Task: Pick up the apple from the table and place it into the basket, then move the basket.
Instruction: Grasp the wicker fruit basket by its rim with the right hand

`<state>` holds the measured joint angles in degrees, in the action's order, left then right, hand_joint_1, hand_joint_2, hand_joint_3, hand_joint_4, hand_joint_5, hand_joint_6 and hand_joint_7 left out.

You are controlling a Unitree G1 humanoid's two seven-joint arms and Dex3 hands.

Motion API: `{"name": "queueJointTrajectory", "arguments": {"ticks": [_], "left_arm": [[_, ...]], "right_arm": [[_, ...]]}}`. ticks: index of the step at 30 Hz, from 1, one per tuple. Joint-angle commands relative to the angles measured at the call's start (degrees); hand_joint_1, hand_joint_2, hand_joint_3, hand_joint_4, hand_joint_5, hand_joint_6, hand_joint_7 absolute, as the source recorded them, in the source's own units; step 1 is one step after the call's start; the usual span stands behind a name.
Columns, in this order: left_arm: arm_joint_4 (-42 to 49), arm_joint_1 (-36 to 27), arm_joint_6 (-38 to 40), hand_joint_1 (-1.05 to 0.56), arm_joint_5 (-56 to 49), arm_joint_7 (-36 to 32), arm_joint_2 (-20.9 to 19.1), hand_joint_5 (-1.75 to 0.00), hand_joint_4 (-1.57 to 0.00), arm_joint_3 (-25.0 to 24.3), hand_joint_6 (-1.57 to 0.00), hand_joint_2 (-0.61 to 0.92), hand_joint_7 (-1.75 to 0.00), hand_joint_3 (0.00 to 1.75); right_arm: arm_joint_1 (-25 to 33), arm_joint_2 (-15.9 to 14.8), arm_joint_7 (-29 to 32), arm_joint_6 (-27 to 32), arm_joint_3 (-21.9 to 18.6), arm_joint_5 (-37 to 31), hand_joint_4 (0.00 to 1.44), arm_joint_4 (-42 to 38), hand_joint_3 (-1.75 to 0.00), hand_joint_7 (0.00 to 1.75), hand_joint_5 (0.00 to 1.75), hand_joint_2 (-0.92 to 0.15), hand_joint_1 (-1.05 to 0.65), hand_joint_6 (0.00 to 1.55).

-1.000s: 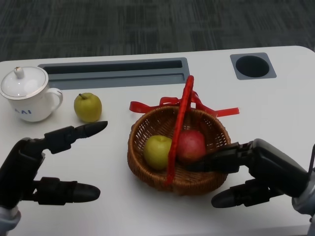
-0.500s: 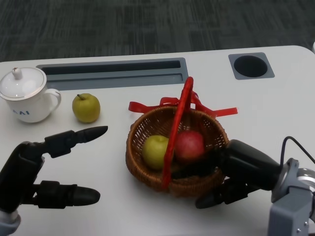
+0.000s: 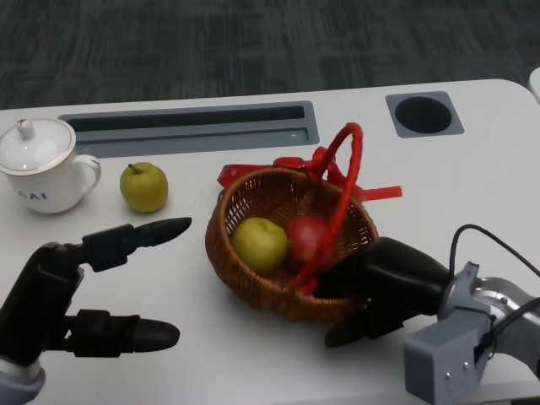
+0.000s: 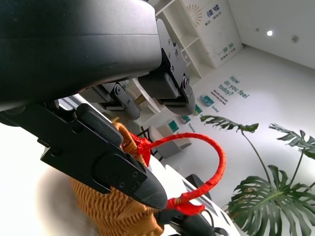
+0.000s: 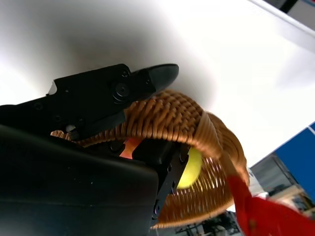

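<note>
At the table's near edge, the left hand [image 3: 63,295] hovers with its fingers spread wide and holding nothing, while the right hand [image 3: 380,283] grips the near right rim of the wicker basket [image 3: 253,283], fingers inside and outside the wall. The basket sits tilted near the middle of the table [image 3: 481,186], its red handle [image 3: 342,202] leaning right, holding a green apple [image 3: 259,244] and a red apple [image 3: 305,236] side by side. Farther back toward the left edge, another green apple [image 3: 143,186] rests on the table beside a white lidded cup [image 3: 40,164].
</note>
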<state>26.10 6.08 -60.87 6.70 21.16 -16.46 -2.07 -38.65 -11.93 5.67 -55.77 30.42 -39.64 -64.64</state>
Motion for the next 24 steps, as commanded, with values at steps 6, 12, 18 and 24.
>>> {"name": "queueJointTrajectory", "arguments": {"ticks": [6, 12, 18, 24], "left_arm": [[-0.02, -0.07, -1.24, -0.67, -0.47, -1.09, 0.39, -0.03, -0.81, -1.5, -0.76, 0.72, -0.02, 0.0], [-0.24, -0.16, -1.04, -0.65, -0.17, -0.91, 0.54, -0.02, -0.82, -1.66, -0.76, 0.73, -0.01, 0.0], [-0.04, 0.28, -1.5, -0.64, -0.46, -1.04, 0.94, -0.02, -0.84, -1.76, -0.78, 0.73, -0.01, 0.0], [1.18, 1.08, -2.27, -0.64, -0.23, -1.04, 1.69, -0.02, -0.85, -1.92, -0.8, 0.73, -0.02, 0.0]], "right_arm": [[-0.83, 0.87, 2.19, 6.83, 3.93, -2.91, 1.1, -4.26, -0.1, 0.03, 0.09, -0.92, -0.37, 0.89], [-1.85, -0.32, 3.32, 7.59, 4.73, -3.1, 1.25, -3.03, -0.11, 0.03, 0.19, -0.92, -0.29, 0.93], [-3.71, -3.31, 11.93, 3.34, 6.69, -7.02, 1.15, -0.22, -0.06, 0.02, 0.13, -0.92, -0.25, 0.93], [-6.66, -6.13, 15.2, 1.12, 7.28, -9.86, 1.1, 2.27, -0.08, 0.0, 0.08, -0.92, -0.26, 0.9]]}}
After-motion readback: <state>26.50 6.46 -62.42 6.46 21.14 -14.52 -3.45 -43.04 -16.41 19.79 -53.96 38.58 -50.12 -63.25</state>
